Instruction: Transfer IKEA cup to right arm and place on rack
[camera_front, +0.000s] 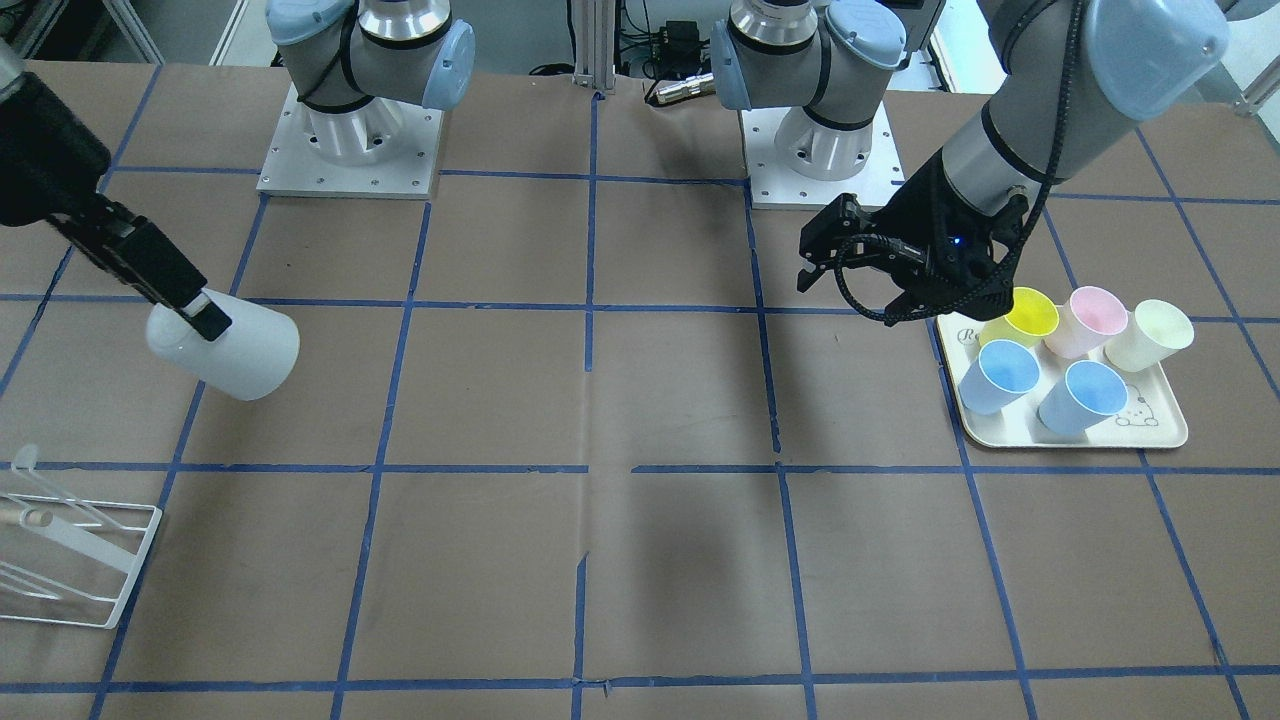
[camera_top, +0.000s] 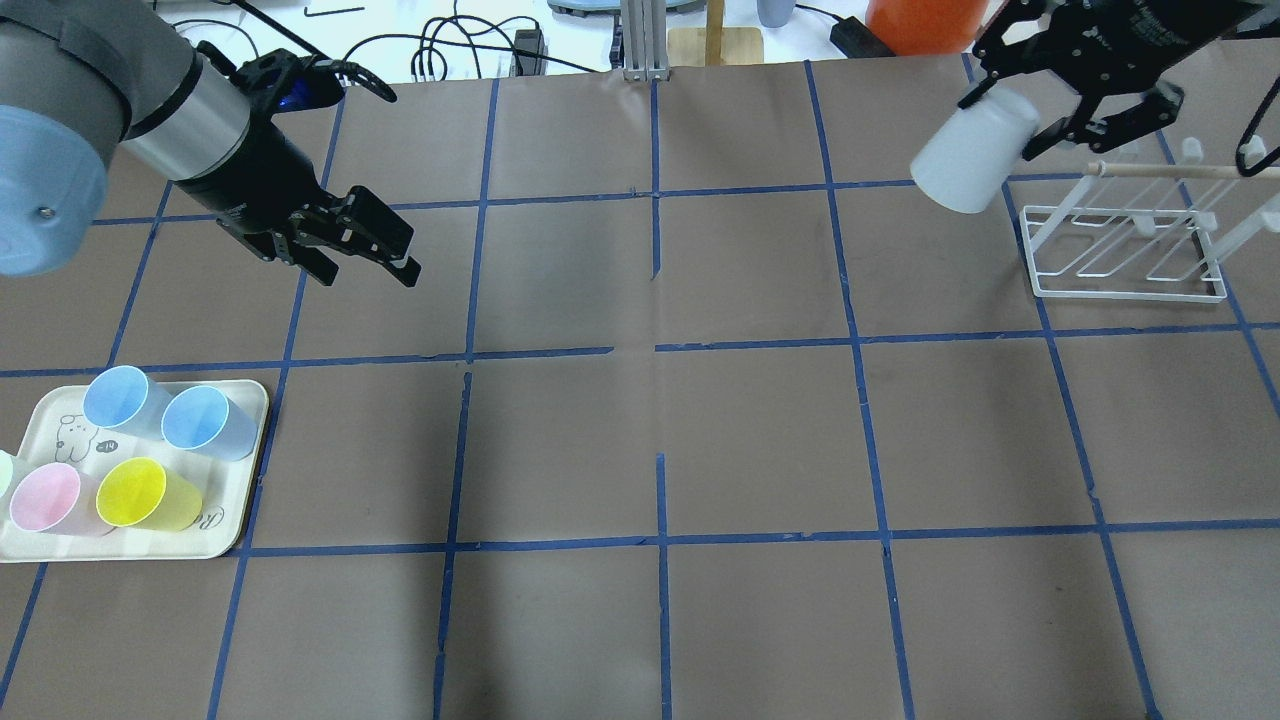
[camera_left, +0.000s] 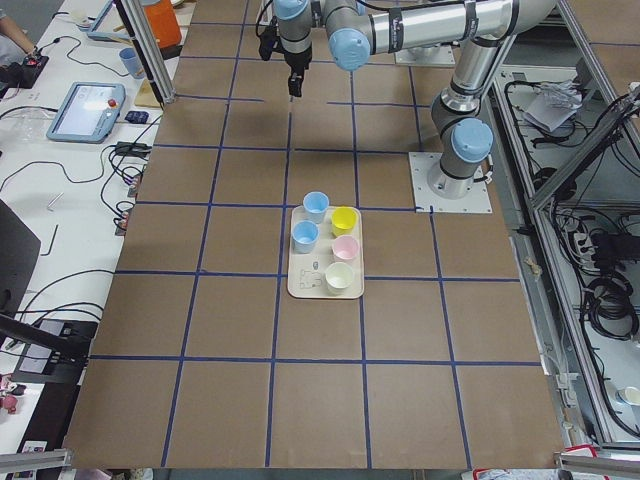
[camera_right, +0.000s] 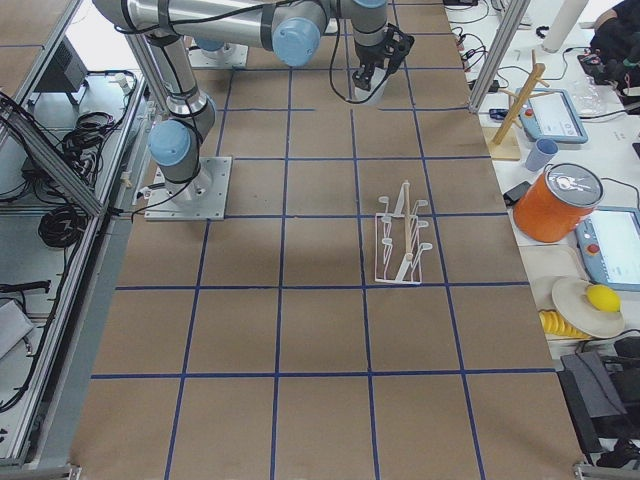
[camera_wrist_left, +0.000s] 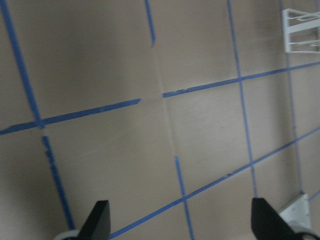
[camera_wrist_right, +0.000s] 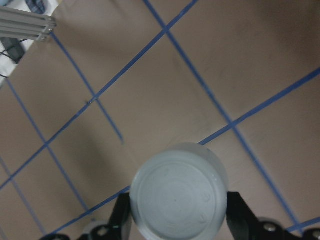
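Observation:
The IKEA cup (camera_top: 970, 155) is pale grey-white. It hangs tilted above the table, just left of the rack (camera_top: 1130, 268) in the overhead view. My right gripper (camera_top: 1012, 115) is shut on the cup near its base, with the mouth pointing away from the wrist. The right wrist view shows the cup's base (camera_wrist_right: 177, 195) between the two fingers. In the front view the cup (camera_front: 235, 350) is above and behind the rack (camera_front: 75, 565). My left gripper (camera_top: 367, 272) is open and empty over the table's left half, and its fingertips (camera_wrist_left: 97, 220) show bare table between them.
A cream tray (camera_top: 120, 553) with light-blue, pink, yellow and cream cups sits at the near left of the overhead view, and shows in the front view (camera_front: 1070, 442). Both arm bases stand at the robot's side of the table. Blue tape lines grid the brown tabletop.

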